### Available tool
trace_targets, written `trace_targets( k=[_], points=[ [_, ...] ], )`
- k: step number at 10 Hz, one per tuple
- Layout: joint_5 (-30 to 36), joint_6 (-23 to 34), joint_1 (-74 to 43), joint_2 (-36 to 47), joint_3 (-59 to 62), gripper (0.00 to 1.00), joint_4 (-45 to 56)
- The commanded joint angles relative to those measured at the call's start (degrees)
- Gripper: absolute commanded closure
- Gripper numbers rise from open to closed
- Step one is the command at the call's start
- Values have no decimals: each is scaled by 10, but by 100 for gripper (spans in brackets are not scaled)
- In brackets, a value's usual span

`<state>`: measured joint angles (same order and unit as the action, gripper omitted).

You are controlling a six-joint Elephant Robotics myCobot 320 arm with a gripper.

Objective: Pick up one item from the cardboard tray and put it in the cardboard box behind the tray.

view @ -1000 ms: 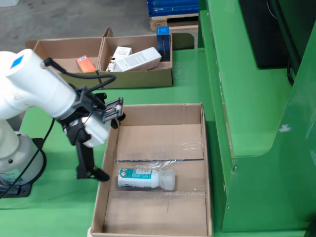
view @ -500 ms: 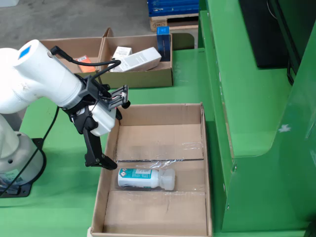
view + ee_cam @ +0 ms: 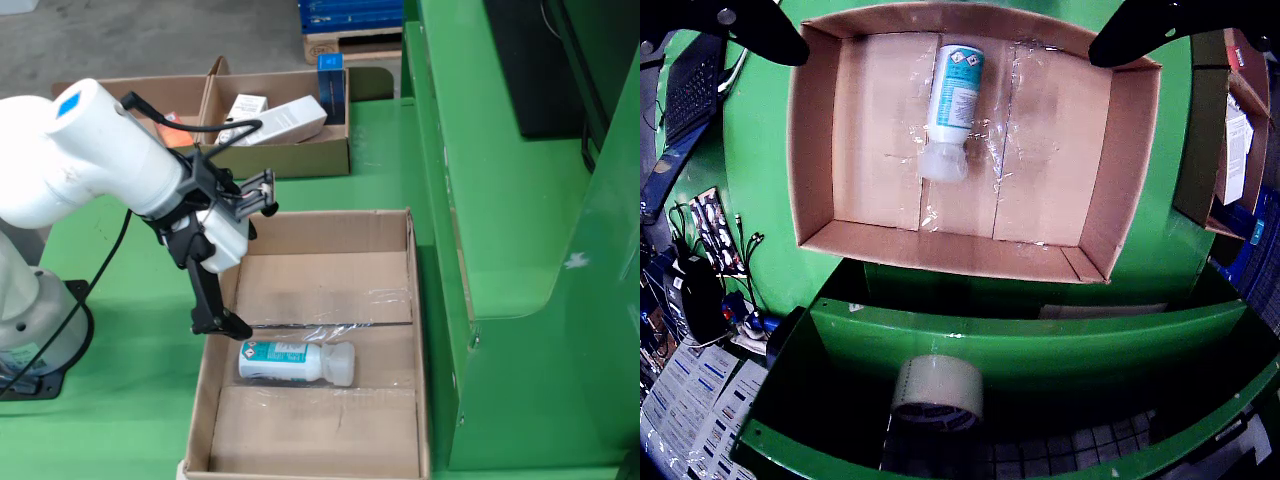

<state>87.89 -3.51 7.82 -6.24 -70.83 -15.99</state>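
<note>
A white bottle with a teal label (image 3: 295,362) lies on its side on the floor of the large open cardboard tray (image 3: 411,300), clear of the gripper. In the wrist view the bottle (image 3: 952,100) lies with its cap toward the bottom of the picture. My gripper (image 3: 245,262) hangs over the left wall of the tray, open and empty. Its black fingers (image 3: 750,25) spread wide at the top corners of the wrist view, so the gripper (image 3: 947,52) is above the bottle. The cardboard box (image 3: 290,160) behind holds white cartons (image 3: 290,118) and a blue box (image 3: 331,85).
A tall green machine frame (image 3: 500,200) runs along the right side of the tray. A roll of tape (image 3: 937,392) sits on a green shelf below the tray in the wrist view. Cables and a keyboard (image 3: 690,90) lie at the left. The arm's base (image 3: 30,330) stands at the left.
</note>
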Motion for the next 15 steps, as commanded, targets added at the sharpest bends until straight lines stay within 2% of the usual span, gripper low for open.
trace_targets(
  k=[1,2,4,5,6,8,9,10,11,15],
  points=[
    [19,22,-31,-130,160,0,26],
    [19,22,-31,-130,160,0,26],
    [32,38,-45,-223,290,0,82],
    [32,38,-45,-223,290,0,82],
    [34,43,-48,-278,376,0,124],
    [34,43,-48,-278,376,0,124],
    [36,49,-51,-385,541,0,204],
    [36,49,-51,-385,541,0,204],
    [41,53,-55,-502,708,0,264],
    [49,52,-57,-519,708,0,258]
  ],
)
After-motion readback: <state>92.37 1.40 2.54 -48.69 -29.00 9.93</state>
